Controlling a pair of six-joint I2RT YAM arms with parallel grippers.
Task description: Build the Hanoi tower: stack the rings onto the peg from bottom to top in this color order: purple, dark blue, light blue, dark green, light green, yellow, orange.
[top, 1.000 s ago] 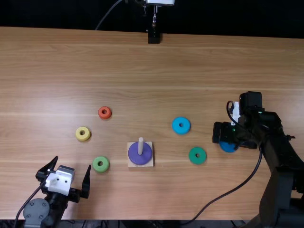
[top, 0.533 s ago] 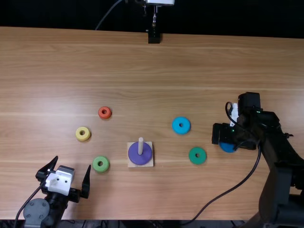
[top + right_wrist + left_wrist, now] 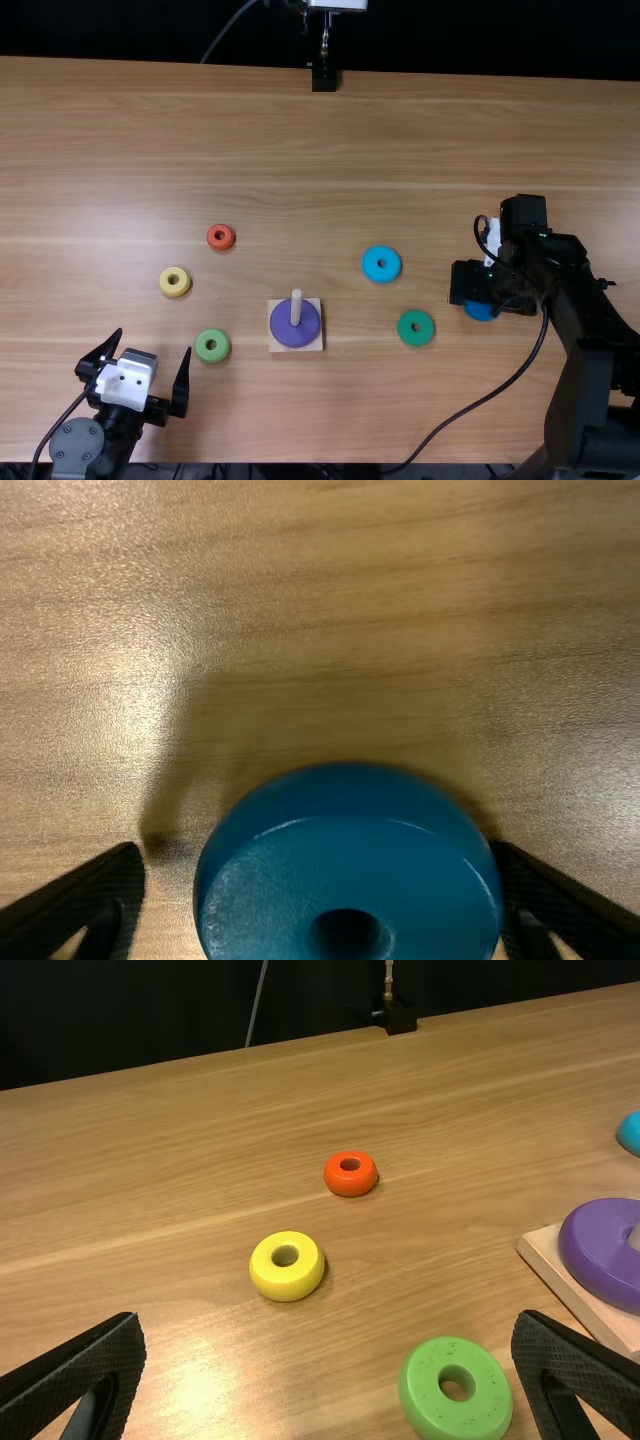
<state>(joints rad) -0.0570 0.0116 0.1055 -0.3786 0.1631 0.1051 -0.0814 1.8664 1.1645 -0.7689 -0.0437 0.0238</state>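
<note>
The dark blue ring (image 3: 275, 885) lies flat on the counter (image 3: 300, 150), right of the peg (image 3: 296, 306) and well apart from it. The right gripper (image 3: 318, 850) straddles it, its fingers parted slightly wider than the ring: a gap shows at one side, while the other finger is at or almost against the rim. Nothing is clamped. Picking up this ring looks like the step in hand. Center the fingers first, so closing doesn't drag it sideways; squeeze evenly, low on the rounded wall, and lift straight up. Keep it level, clear the peg's tip, then line up the hole before lowering it onto the purple ring (image 3: 281, 328). Carry it high past the dark green ring (image 3: 405, 327). The left gripper (image 3: 152, 343), at the near left, has its fingers wide apart and holds nothing.
</note>
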